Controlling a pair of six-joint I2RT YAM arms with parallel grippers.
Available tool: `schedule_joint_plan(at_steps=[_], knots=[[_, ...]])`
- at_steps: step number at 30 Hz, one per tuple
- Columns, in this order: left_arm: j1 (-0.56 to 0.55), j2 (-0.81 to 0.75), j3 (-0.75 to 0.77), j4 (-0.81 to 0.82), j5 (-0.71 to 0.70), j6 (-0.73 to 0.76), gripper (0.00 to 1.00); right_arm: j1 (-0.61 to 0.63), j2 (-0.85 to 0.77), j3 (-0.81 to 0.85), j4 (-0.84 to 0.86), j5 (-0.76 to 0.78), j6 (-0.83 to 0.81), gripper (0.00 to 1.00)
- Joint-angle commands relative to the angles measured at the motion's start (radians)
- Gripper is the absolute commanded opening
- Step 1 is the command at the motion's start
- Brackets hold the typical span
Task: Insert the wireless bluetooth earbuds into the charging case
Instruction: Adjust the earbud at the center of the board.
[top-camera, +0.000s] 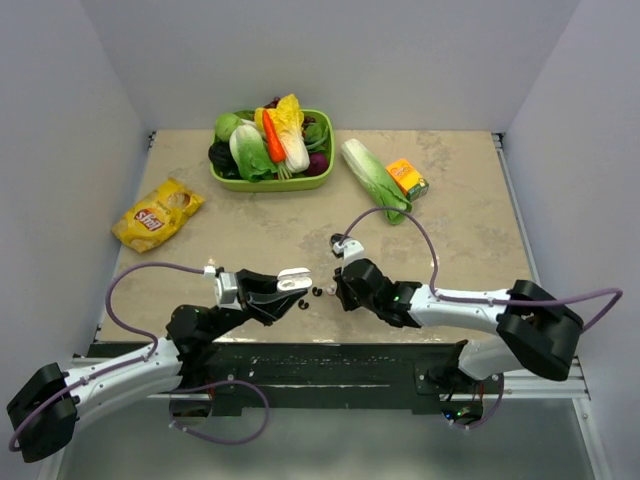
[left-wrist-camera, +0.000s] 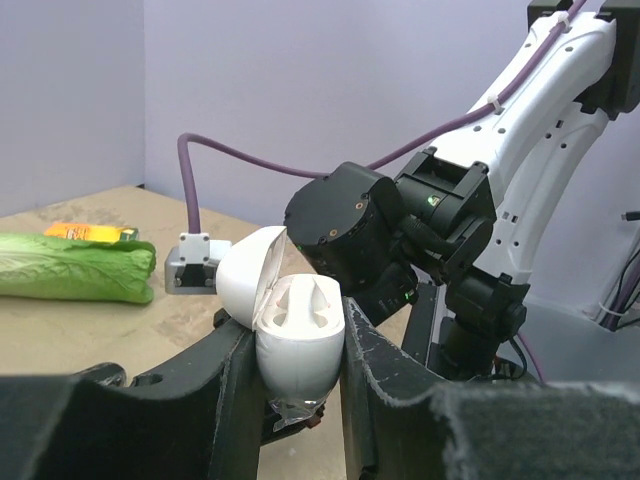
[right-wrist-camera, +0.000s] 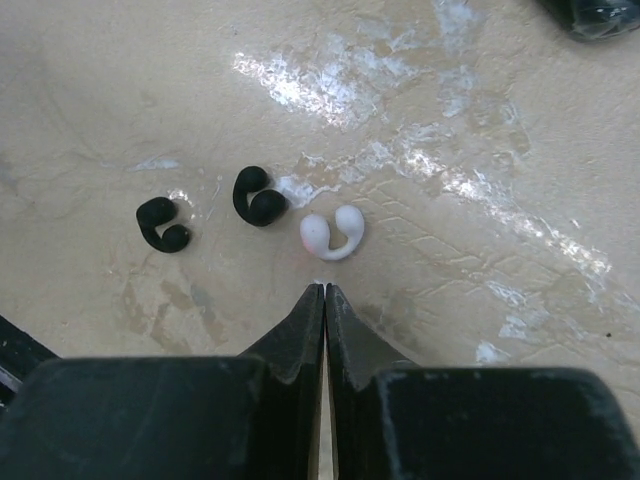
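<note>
Earbuds (right-wrist-camera: 258, 195) lie on the surface (right-wrist-camera: 480, 120), a white one (right-wrist-camera: 333, 235) at twelve o'clock off my right jaws, pressed together and empty. My left jaws clamp the open charging case (left-wrist-camera: 297, 335). Picking comes next, I judge: part, lower, pinch.

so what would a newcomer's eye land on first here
Likely the open white charging case clamped in the left gripper, near the front edge of the table. Next, a white earbud and two black earbuds lie just ahead of the shut right gripper. A green basket of bright vegetables sits at the far side.
</note>
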Motion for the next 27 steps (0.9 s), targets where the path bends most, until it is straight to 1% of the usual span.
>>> schedule_joint_plan(at_steps=[1,8,9,10,13,16,18,20,21,22,25,27], knots=[[-0.004,-0.006,-0.108,0.018,-0.028,0.033,0.0,-0.014,0.068,0.034,0.122,-0.03,-0.002,0.06],[-0.004,0.017,-0.108,0.024,-0.025,0.041,0.0,-0.02,0.136,0.038,0.144,-0.022,-0.013,0.18],[-0.004,0.019,-0.11,0.023,-0.025,0.041,0.0,-0.02,0.133,0.035,0.141,-0.016,-0.017,0.21],[-0.004,0.019,-0.107,0.023,-0.022,0.041,0.0,-0.02,0.124,0.031,0.142,-0.002,-0.017,0.29],[-0.004,0.012,-0.105,0.011,-0.03,0.046,0.0,-0.02,0.087,0.014,0.144,0.021,-0.03,0.41],[-0.004,0.017,-0.107,0.012,-0.031,0.047,0.0,-0.021,0.062,0.011,0.136,0.057,-0.039,0.43],[-0.004,0.025,-0.107,0.021,-0.031,0.046,0.0,-0.047,0.058,0.006,0.139,0.062,-0.028,0.43],[-0.004,0.031,-0.107,0.024,-0.03,0.041,0.0,-0.078,0.056,0.001,0.152,0.047,-0.014,0.39],[-0.004,0.031,-0.107,0.024,-0.03,0.041,0.0,-0.115,0.056,-0.008,0.173,0.026,-0.004,0.36],[-0.004,0.031,-0.107,0.026,-0.03,0.039,0.0,-0.13,0.064,-0.009,0.182,0.013,-0.002,0.29],[-0.004,0.031,-0.107,0.026,-0.031,0.039,0.0,-0.155,0.093,0.004,0.207,-0.013,-0.004,0.19],[-0.004,0.034,-0.11,0.028,-0.031,0.039,0.0,-0.159,0.111,0.023,0.224,-0.021,-0.004,0.17]])
